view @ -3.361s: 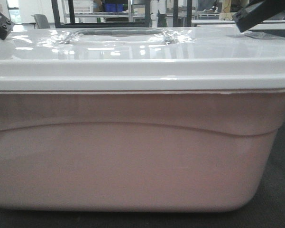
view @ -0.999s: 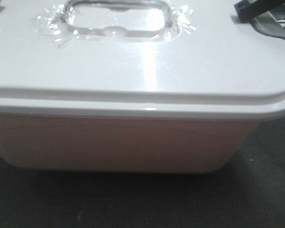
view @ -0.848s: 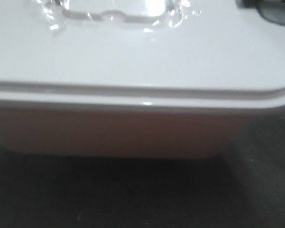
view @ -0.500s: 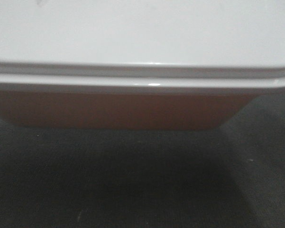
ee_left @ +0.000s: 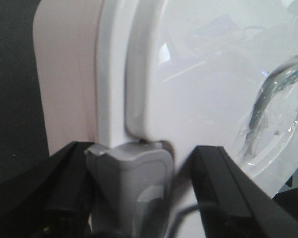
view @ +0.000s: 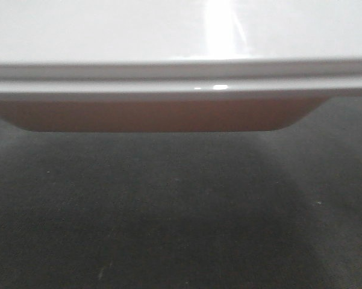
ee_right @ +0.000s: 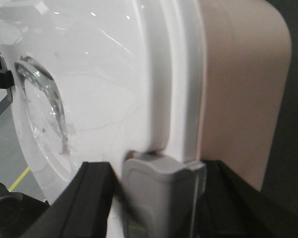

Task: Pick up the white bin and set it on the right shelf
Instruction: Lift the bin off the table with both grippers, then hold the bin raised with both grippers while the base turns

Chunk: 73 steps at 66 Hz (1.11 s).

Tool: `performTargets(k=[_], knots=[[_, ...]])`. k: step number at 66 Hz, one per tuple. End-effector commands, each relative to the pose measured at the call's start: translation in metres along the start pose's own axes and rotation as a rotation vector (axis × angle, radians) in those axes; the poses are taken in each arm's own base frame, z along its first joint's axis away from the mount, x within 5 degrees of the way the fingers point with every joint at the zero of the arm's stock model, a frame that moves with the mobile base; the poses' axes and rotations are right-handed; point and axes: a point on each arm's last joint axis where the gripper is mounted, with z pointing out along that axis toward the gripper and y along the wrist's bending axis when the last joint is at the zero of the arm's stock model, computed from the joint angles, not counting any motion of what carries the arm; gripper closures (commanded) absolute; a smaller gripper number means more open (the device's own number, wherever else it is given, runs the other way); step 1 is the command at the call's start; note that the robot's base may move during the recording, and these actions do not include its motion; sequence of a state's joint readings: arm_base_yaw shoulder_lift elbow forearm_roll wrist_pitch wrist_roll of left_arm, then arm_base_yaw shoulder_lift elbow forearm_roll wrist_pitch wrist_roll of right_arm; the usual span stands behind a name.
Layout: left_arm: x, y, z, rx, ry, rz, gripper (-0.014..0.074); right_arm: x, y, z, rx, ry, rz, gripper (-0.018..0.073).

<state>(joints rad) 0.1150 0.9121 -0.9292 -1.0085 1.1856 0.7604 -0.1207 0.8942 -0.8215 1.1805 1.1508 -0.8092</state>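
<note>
Left tool: black fingers spread wide, straddling the left latch at one end of the bin. The outer finger lies against the latch. A strip of lid shows between the latch and the inner finger. Holding the bin's end at the latch.

Right tool: same posture at the opposite end. Fingers are wide, with the right latch between them and a thin sliver of lid beside the inner finger. Whether the outer finger presses the latch: cannot tell, view blurred.

Bin: held up between the two tools, end to end.
- Corners are rounded.
- Walls are translucent, pinkish-white in the wrist views and a darker brownish pink in shade from the front.
- Lid is glossy white and on. Its stepped rim overhangs the walls, and a bright light streak runs across it.
- Handle recess is clear and shiny with crinkled glare around it, well inboard of both latches.
- Latches are matte grey and folded over the lid rim.

Front view: lid and rim fill the top, with only a narrow strip of wall beneath. Below is a dark speckled worktop, with a deeper shadow spreading under the bin. The base is clear of the worktop.

Around: beyond the lid in the right wrist view, grey floor with a yellow line, and a round black part low in the corner. The bin blocks the front camera's sight of anything beyond it.
</note>
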Motion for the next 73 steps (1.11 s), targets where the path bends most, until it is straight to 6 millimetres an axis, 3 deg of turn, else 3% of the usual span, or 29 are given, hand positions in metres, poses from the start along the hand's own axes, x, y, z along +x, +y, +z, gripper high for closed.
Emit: performTargets(k=[1, 73], knots=[[-0.0046, -0.0275, -0.0085, 0.193, -0.024, 0.007, 0.0312, -0.0034, 0.0295, -0.0072, -0.230, -0.005, -0.009, 0.0137], [-0.0044, -0.0286, -0.0093, 0.191, -0.028, 0.011, 0.0314, -0.0117, 0.0305, -0.0079, -0.243, -0.094, 0.027, 0.0137]])
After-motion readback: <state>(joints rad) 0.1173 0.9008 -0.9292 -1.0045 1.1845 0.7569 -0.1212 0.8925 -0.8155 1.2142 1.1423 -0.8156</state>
